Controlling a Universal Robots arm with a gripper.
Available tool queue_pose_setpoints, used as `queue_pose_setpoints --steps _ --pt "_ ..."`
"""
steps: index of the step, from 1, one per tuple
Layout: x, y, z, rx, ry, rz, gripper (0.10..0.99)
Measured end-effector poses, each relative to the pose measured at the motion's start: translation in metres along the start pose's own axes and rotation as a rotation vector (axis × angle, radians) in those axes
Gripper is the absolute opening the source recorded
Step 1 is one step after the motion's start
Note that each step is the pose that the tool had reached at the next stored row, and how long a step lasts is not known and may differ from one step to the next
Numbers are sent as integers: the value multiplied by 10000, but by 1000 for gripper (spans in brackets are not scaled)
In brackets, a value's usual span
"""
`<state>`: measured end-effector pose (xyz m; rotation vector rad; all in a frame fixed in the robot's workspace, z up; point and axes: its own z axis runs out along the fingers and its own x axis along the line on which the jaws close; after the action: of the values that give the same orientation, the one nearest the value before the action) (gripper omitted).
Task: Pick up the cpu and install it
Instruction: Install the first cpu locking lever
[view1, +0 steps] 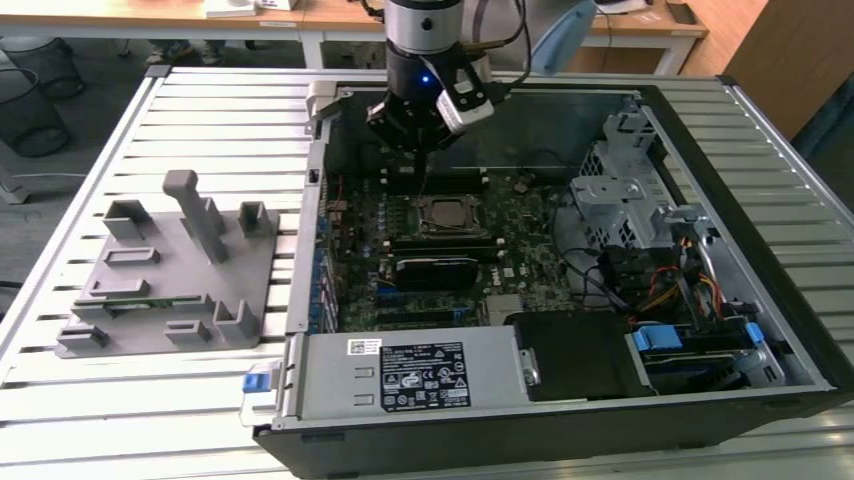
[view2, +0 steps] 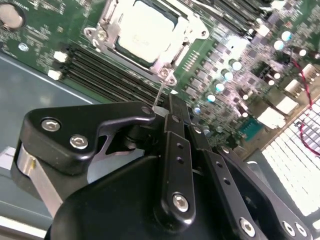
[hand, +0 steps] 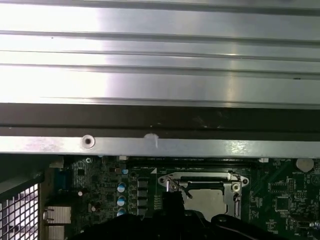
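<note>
Cpu, seated in its socket just below my gripper: light, rigid, fragile; hold by edges. Gripper's opening: closed.

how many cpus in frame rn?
1. The cpu sits in the motherboard socket, near the middle of the open case, directly below the gripper. None on the grey fixture; hidden spares can't be ruled out.

The exterior view looks down from above; both wrist views sit close over the shared socket.
</note>
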<state>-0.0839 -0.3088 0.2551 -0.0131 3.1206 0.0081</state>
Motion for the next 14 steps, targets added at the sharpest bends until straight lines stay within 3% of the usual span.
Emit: queue_pose_setpoints --steps 5,6,8,9,14 --pt "-22 -6 11 -21 1 0 106" --pt "-22 -16 13 -130 0 2 106" --pt "-22 -35 16 -487 -4 10 106" --pt "-22 -43 21 -600 -6 13 106" --pt "-28 -47 53 -622 -10 38 106"
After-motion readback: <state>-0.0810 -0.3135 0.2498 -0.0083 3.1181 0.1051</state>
